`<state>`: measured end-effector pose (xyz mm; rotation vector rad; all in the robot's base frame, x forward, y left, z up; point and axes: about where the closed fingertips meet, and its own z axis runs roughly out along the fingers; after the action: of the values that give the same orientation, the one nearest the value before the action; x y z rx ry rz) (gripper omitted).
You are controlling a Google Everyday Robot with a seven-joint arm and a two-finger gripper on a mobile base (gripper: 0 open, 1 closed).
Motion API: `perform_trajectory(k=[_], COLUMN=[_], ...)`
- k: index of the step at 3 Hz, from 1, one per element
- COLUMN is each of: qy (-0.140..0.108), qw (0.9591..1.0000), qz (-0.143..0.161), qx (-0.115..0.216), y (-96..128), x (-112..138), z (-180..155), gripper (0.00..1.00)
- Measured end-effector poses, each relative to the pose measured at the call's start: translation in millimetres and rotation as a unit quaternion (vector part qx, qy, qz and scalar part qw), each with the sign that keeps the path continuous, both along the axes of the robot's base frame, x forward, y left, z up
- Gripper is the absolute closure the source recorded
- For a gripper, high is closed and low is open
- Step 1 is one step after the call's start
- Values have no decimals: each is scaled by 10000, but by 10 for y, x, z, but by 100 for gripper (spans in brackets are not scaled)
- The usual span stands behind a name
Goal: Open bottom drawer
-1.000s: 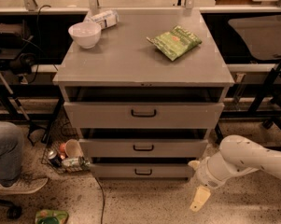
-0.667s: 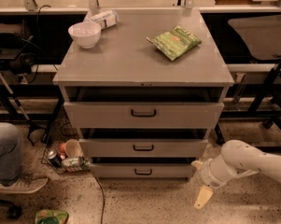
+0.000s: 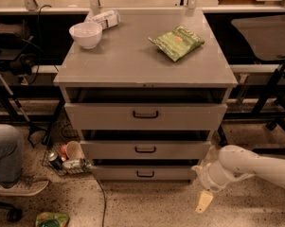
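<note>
Gripper [image 3: 203, 200] hangs low nr the floor, right of the grey cabinet [image 3: 132, 60] and off the bottom drawer [image 3: 113, 173] at its foot, handle [image 3: 145, 174] untouched, grip's spread wide, so reach, grab, pull prob. all left.

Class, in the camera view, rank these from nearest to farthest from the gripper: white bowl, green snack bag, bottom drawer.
Gripper: low right.
1. bottom drawer, just left of it
2. green snack bag, cabinet top, right
3. white bowl, top left
</note>
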<state>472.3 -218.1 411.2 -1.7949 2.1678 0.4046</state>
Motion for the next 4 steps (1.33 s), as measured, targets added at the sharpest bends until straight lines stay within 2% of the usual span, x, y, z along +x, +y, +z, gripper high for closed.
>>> perform_trajectory(k=[1, 2, 4], qy=[-90, -221, -383], qw=[9990, 9974, 9961], qz=[363, 664, 737], qx=[-255, -198, -311], y=[-92, -347, -314], x=[127, 508, 579], z=[-544, -1444, -1606], gripper=[0, 0, 0])
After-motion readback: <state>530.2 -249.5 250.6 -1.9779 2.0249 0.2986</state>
